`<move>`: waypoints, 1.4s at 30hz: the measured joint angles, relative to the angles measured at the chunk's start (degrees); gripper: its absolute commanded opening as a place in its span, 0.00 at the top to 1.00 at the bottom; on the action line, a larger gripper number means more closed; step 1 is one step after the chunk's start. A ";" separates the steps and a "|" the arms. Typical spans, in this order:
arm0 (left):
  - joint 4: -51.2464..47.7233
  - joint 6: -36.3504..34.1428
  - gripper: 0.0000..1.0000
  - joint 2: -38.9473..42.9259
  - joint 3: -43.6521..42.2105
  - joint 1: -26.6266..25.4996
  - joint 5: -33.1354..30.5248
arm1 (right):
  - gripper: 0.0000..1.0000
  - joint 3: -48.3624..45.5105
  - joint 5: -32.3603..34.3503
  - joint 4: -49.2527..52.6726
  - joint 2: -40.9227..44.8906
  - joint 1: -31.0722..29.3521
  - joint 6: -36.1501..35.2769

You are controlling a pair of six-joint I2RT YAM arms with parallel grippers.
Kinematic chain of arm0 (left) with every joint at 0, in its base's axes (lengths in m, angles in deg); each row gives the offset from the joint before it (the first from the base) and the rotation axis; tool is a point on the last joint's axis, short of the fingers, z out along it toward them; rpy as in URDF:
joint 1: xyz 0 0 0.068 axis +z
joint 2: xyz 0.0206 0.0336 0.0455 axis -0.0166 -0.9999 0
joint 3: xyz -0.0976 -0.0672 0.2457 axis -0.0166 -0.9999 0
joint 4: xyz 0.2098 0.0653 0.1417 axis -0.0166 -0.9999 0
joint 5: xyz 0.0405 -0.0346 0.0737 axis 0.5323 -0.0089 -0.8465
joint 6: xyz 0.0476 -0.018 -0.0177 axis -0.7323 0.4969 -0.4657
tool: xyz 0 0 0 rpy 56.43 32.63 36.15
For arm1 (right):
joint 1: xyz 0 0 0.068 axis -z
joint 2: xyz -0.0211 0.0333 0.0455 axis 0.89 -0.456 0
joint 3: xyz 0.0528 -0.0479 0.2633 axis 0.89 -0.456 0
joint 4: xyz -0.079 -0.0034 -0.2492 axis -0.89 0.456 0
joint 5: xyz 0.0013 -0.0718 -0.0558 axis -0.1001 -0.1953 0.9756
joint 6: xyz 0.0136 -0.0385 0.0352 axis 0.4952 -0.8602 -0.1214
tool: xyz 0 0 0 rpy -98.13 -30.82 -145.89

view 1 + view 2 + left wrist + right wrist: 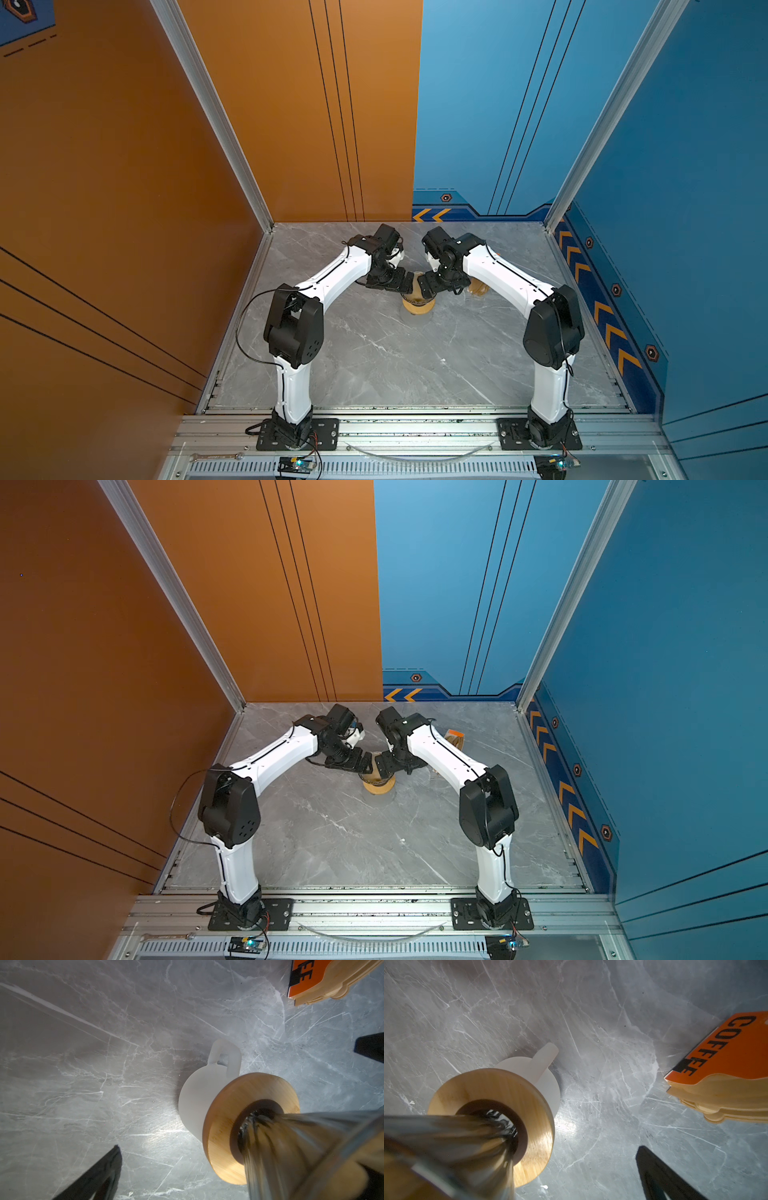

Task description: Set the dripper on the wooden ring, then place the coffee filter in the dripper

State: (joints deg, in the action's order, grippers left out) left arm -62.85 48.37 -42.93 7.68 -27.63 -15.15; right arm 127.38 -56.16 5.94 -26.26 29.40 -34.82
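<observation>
In both top views the left gripper (400, 284) and the right gripper (428, 286) meet just above the wood ring (417, 307). The tan filter (417, 277) pokes up between them. From the left wrist, the clear dripper (291, 1142) stands in the ring on the white jug (195, 1095), with tan paper showing inside it. The fingers (99, 1176) are spread wide and not touching. From the right wrist only one finger (660, 1178) shows, far from the dripper, so that gripper looks spread too. A bump while pulling away could tip the dripper or drag the light paper out.
</observation>
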 measured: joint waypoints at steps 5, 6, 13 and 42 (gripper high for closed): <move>0.00 0.02 0.02 -0.04 0.00 -0.07 0.00 | 0.02 -0.85 -0.15 -1.20 0.00 0.07 0.00; 0.00 0.02 0.02 -0.09 0.00 -0.07 0.02 | 0.02 -0.96 -0.20 -1.33 0.00 0.09 0.02; 0.00 0.00 0.02 -0.37 0.00 -0.26 0.04 | 0.02 -1.88 -1.01 -2.58 0.02 0.44 0.04; -0.63 0.02 0.02 -0.35 0.00 0.07 1.03 | 0.03 -2.08 -10.75 -4.83 2.05 2.08 0.50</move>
State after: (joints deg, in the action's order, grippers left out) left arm -63.48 48.39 -43.27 7.68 -27.56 -14.12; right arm 125.31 -66.91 1.11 -24.20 31.47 -34.32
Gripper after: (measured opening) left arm 0.977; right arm 0.975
